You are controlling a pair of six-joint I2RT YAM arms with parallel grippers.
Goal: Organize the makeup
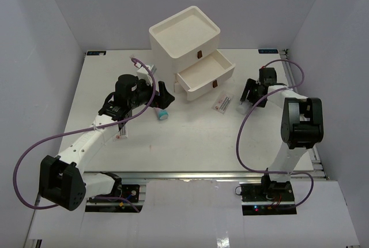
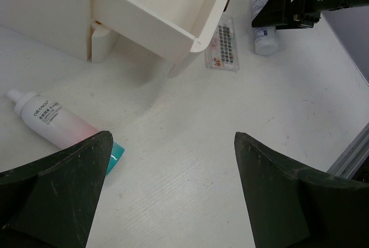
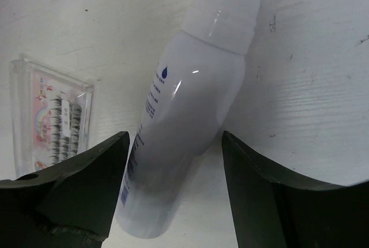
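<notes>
Item one, white bottle: smooth glossy plastic cylinder with small blue print and a frosted rounded cap. It lies flat on the white woodgrain table at centre right of the top view. In the right wrist view its long axis runs lower left to upper right, cap at the upper right. My right gripper straddles it, the dark wedge-shaped fingers spread to either side and a sliver of table showing on the left, so nothing is clamped. Item two, flat packet: a clear rigid tray with pink and red print and rows of dark lashes, lying just left of the bottle, long axis roughly upright in frame. Item three, pink tube: lying flat at lower left of the left wrist view, white end to the upper left, teal end to the lower right beside one finger. My left gripper hangs wide open over bare table. Item four, white drawer box: rounded corners, lower drawer pulled out.
</notes>
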